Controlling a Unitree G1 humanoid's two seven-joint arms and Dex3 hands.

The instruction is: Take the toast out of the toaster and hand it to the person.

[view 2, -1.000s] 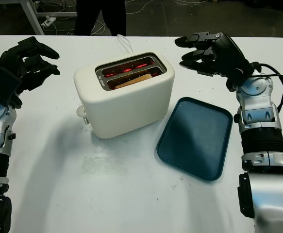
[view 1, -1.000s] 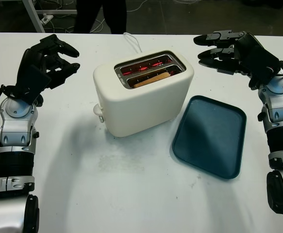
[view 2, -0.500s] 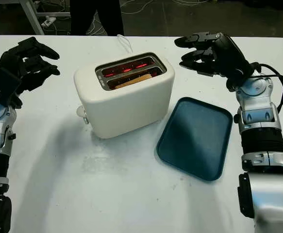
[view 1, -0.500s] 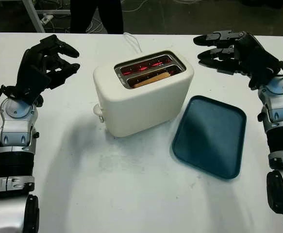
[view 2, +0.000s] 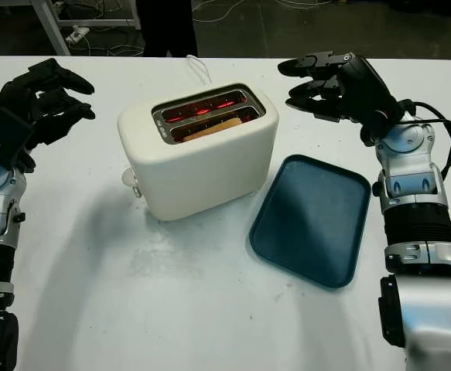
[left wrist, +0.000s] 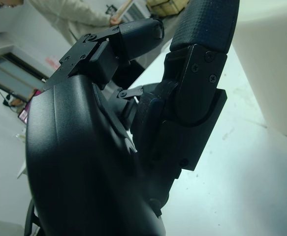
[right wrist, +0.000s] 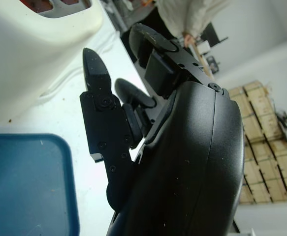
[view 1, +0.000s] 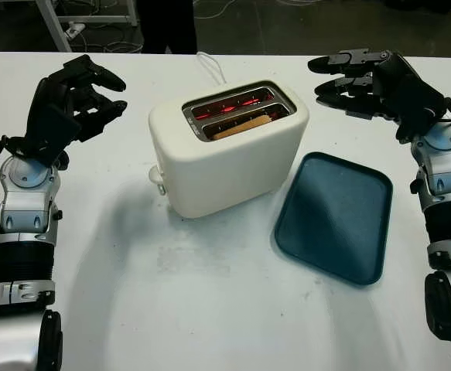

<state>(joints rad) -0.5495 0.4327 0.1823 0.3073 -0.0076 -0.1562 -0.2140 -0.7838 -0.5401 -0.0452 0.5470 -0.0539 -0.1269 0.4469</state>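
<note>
A cream toaster [view 1: 225, 158] stands mid-table with its slots glowing red. A slice of toast [view 1: 242, 126] sits low in the nearer slot, just its top edge showing. My left hand [view 1: 74, 97] hovers mostly closed to the left of the toaster, a hand's width away. My right hand [view 1: 364, 81] hovers open to the right of the toaster's far corner, above the table behind the tray. Neither hand touches anything. A person [view 1: 167, 15] in dark trousers stands beyond the table's far edge.
A dark blue tray [view 1: 335, 216] lies empty on the white table [view 1: 210, 309] right of the toaster. The toaster's white cord [view 1: 210, 66] runs off the far edge. Its lever knob [view 1: 157, 179] sticks out at the near left corner.
The person behind the table has shifted a little to the right. Both my hands and the toaster have stayed where they were.
</note>
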